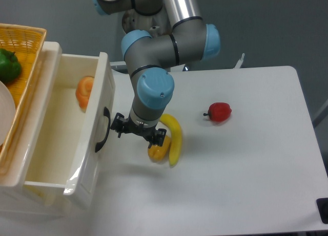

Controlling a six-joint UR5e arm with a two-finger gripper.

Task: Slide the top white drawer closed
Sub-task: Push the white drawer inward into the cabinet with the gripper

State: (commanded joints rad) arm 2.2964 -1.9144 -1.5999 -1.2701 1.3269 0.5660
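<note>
The claw sits beside the glossy white drawer's curved black handle; its grip is empty, fingers wide open below the wrist.

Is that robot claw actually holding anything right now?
Nothing visibly. The gripper sits against the top white drawer beside its black handle, apparently pushing; jaws wide open.
</note>
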